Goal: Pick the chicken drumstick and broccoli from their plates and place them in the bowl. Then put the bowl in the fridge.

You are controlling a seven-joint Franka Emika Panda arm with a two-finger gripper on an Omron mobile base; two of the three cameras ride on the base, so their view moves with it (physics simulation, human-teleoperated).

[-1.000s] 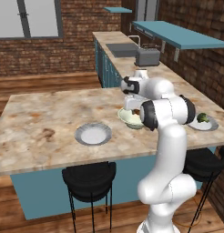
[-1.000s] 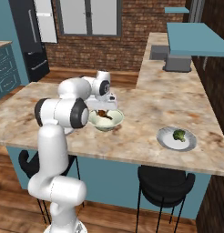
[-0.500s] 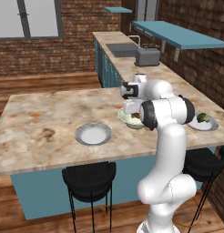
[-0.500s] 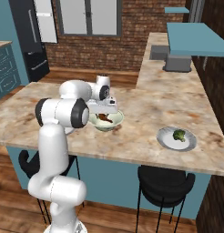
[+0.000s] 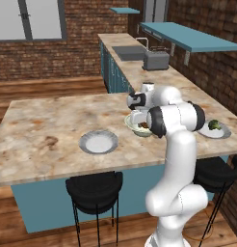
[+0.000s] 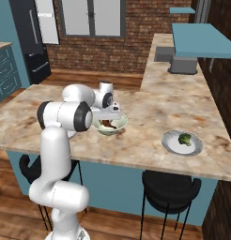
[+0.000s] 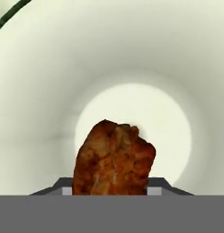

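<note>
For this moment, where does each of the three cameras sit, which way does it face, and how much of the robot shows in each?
Left base view: behind-left of the arm, facing the counter; arm at lower right, bowl, empty plate.
Right base view: behind-right; arm at lower left, fridge far left.
Hand view: looks down into the bowl at the chicken drumstick between the fingers.
Shared: both base views show the bowl and the broccoli.

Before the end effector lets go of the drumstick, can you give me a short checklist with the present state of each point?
1. Chicken drumstick held in the end effector: ok.
2. End effector over the bowl: ok.
3. Bowl floor bare under the meat, in the hand view: ok.
4. Drumstick touching the bowl floor: cannot tell.
5. Broccoli on its plate, waiting: ok.
6. Other plate holds nothing: ok.
</note>
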